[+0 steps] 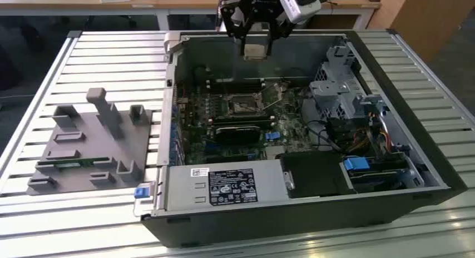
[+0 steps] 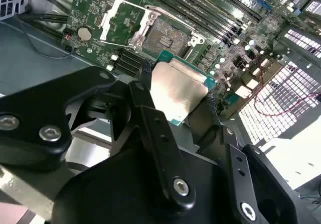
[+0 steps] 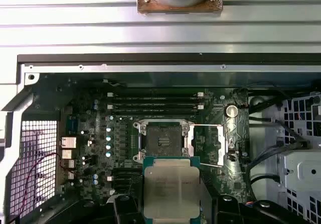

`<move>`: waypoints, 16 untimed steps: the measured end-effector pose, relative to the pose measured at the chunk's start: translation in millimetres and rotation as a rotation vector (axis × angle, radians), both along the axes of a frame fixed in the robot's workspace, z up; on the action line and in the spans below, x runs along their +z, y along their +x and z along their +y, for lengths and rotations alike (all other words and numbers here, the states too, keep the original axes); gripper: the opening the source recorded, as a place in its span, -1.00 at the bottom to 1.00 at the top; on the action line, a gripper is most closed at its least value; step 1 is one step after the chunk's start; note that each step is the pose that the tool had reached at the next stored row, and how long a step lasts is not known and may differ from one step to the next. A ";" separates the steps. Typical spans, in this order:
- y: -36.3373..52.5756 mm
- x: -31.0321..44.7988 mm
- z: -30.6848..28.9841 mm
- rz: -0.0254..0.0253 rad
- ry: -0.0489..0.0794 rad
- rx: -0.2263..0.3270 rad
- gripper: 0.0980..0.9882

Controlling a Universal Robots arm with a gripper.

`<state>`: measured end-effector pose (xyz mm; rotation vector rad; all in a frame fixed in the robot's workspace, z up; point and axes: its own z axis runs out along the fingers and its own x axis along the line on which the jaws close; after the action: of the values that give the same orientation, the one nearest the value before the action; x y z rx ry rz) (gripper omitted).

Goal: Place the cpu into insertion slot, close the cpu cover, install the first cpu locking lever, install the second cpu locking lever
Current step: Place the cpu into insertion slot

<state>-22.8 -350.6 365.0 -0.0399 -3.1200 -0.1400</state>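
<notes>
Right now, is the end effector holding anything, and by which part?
Yes. The end effector holds the cpu, pinched by two opposite edges, with its metal face showing.

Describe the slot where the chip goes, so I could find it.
Inside the open computer case, find the green board. Near its middle sits the slot: a dark square with a silvery rim, unlike the long narrow memory slots beside it.

slatted metal table [image 1: 44,74], wooden desk [image 1: 74,1] behind, dark floor [image 1: 15,63].
</notes>
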 end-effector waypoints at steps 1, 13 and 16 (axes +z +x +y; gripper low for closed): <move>0.0 0.0 0.0 0.0000 0.000 0.000 0.00; -0.2 -0.6 0.0 0.0001 0.000 -0.118 0.00; -0.2 -1.1 0.0 0.0000 0.000 -0.164 0.00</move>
<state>-23.0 -350.6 363.9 -0.2964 -3.1135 -0.1416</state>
